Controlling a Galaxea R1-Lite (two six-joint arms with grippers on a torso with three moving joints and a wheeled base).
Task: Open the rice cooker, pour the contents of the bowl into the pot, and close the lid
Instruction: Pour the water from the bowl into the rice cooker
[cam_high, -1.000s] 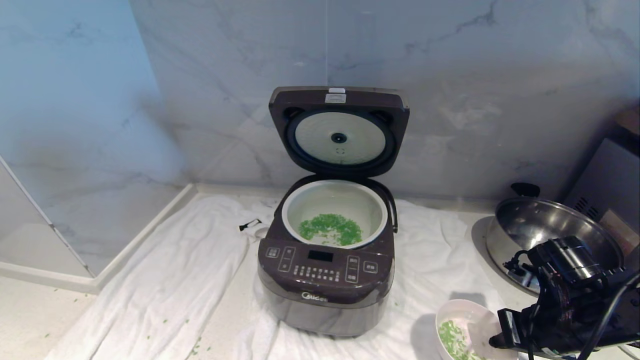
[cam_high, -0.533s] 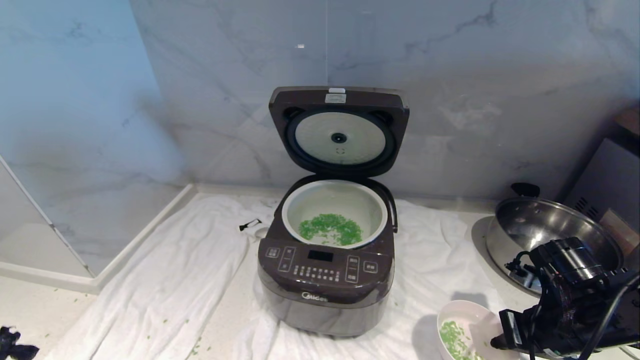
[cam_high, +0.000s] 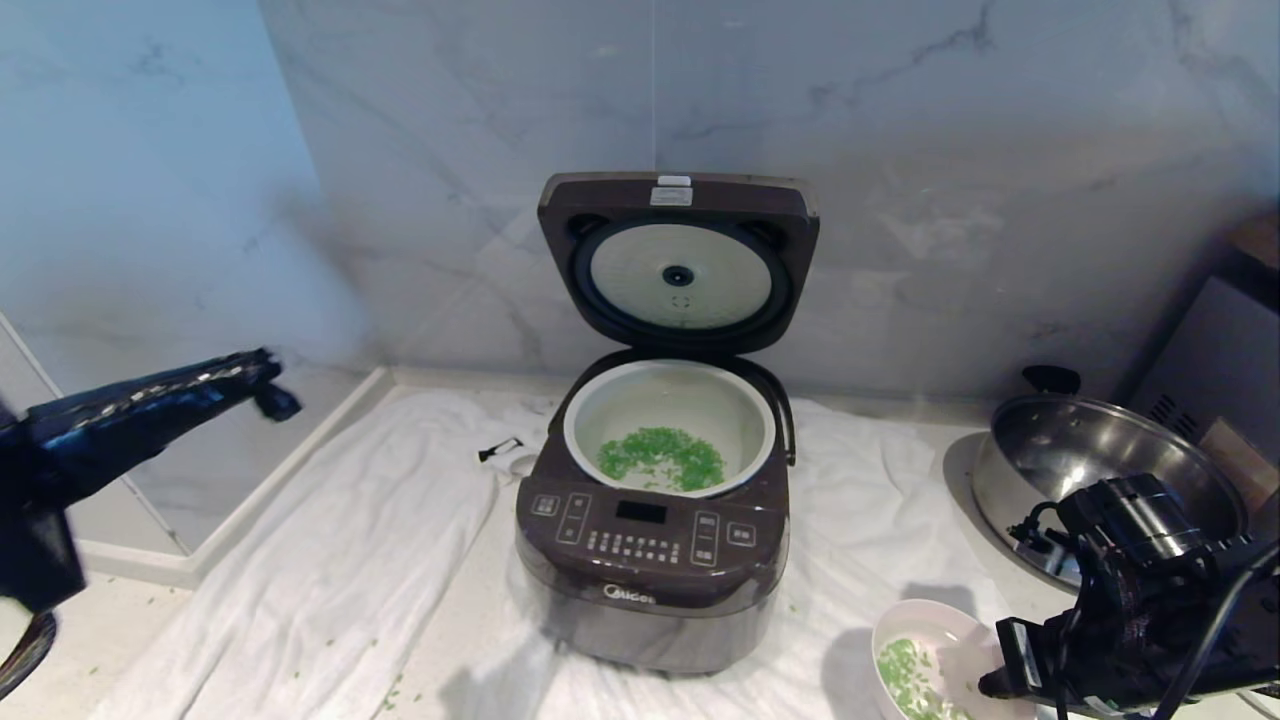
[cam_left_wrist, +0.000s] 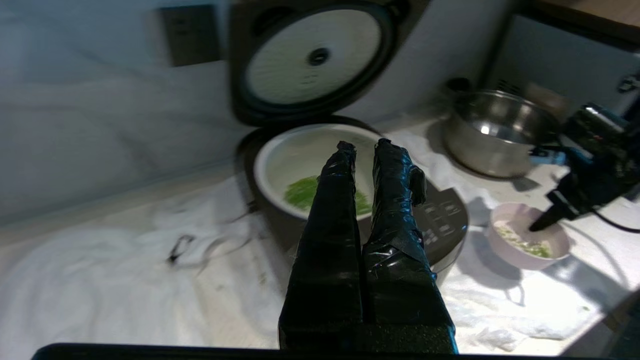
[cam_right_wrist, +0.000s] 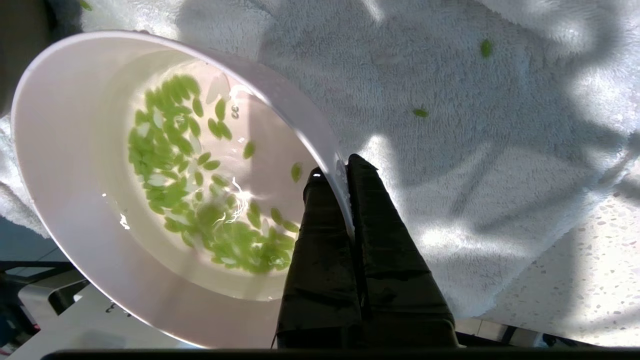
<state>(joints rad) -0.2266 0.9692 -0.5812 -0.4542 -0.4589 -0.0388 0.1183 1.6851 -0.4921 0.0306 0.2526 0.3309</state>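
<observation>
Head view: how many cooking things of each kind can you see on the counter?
Rice cooker: 1
Pot inside it: 1
Bowl: 1
Steel pan: 1
Total: 4

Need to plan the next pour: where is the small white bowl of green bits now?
In the head view the small white bowl sits low right on the white towel, right of the dark rice cooker, its rim pinched by the right gripper.
</observation>
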